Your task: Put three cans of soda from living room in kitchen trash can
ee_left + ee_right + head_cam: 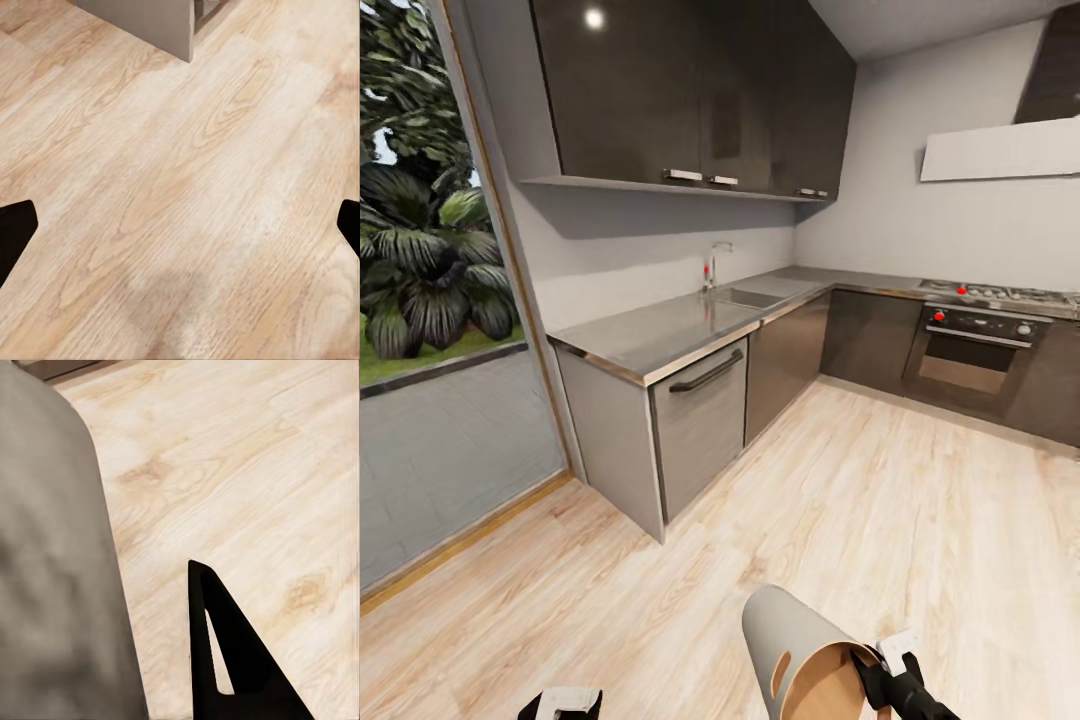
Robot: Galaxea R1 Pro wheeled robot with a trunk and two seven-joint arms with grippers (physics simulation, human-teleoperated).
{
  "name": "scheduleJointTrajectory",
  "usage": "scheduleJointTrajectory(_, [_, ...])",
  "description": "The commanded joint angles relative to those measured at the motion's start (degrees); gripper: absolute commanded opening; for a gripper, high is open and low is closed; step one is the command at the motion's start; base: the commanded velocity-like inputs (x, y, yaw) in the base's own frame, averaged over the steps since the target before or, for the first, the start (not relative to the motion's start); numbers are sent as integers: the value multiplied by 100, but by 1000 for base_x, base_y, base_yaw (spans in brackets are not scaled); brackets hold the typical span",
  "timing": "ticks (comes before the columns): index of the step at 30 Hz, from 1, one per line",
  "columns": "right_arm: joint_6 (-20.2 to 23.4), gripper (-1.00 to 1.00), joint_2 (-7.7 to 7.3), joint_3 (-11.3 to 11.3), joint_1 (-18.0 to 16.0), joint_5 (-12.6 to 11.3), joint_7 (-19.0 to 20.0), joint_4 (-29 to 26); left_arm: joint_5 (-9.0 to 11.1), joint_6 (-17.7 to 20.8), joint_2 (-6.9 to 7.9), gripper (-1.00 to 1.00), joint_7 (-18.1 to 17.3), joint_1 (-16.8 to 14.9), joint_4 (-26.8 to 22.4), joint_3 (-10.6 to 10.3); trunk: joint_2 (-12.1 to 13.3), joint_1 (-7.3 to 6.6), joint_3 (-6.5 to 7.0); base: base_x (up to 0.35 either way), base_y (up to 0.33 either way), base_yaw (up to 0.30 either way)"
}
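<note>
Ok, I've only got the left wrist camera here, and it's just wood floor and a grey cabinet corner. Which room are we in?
Observer: The kitchen. The head view shows a steel countertop with a sink and a tall tap.
Operator: And what's the right arm doing?
Observer: The right tool grips the rim of a grey trash can. The can is tilted, so its tan inside faces the head camera.
Operator: What's further along on the right?
Observer: An oven with red knobs, built into the dark cabinets along the far wall, across the wood floor.
</note>
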Motion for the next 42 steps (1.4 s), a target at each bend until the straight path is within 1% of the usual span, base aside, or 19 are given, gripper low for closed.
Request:
scheduleJointTrajectory(1, [-1,-100,0,-25,-3,1,4,-11,0,0,0,100,1,0,-1,0,0,0,1,0,0,-252])
scheduleJointTrajectory(42, [-1,-100,-1,-25,-3,-2,3,-11,0,0,0,100,-1,0,-8,0,0,0,1,0,0,-252])
